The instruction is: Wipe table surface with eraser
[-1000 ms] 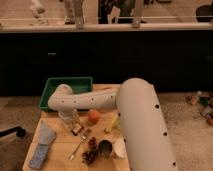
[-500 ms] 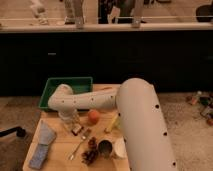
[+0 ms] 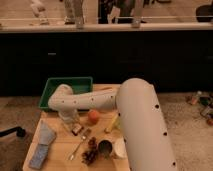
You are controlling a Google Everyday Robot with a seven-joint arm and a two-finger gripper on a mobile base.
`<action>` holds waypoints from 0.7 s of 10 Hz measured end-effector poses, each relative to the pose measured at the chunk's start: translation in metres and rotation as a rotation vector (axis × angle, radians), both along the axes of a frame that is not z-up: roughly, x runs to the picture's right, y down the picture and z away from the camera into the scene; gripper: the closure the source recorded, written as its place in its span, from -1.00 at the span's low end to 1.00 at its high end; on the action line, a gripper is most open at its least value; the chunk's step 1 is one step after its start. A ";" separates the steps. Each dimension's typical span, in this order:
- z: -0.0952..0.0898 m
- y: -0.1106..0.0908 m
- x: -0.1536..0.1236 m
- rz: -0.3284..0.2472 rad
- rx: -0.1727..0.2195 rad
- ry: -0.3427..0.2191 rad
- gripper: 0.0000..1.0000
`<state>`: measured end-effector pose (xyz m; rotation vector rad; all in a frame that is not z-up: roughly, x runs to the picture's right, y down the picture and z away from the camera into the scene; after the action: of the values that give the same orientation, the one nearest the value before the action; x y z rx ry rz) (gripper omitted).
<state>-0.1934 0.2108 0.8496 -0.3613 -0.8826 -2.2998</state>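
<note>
Roughly by size: light wood bench fills the lower middle of the camera view, with the white robot arm coming in from lower right, crossing above it and bending down at the left. Green tray sits at the bench's far left corner, and a blue-grey folded cloth lies along the left edge. End effector hangs below the arm's bend, low over the bench just in front of the tray; can't tell if it is clenched or released. Orange fruit is just right of it, and a metal utensil lies nearer the camera. Eraser, a small dark block, lies on the bench right at the end effector's lower right; contact unclear.

Step, as judged: reach/grasp of the eraser, wipe not started. The next move calls for a secure hold on the block, then pressing it flat and sweeping over bare wood, clear of the orange fruit and utensil
</note>
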 end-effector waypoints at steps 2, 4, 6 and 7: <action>0.000 0.000 0.000 0.000 0.000 0.000 0.78; 0.000 0.000 0.000 0.000 -0.001 0.000 0.33; 0.000 0.000 0.000 0.000 -0.001 0.000 -0.03; 0.000 0.000 0.000 0.000 -0.001 0.000 -0.27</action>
<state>-0.1932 0.2110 0.8496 -0.3620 -0.8834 -2.2994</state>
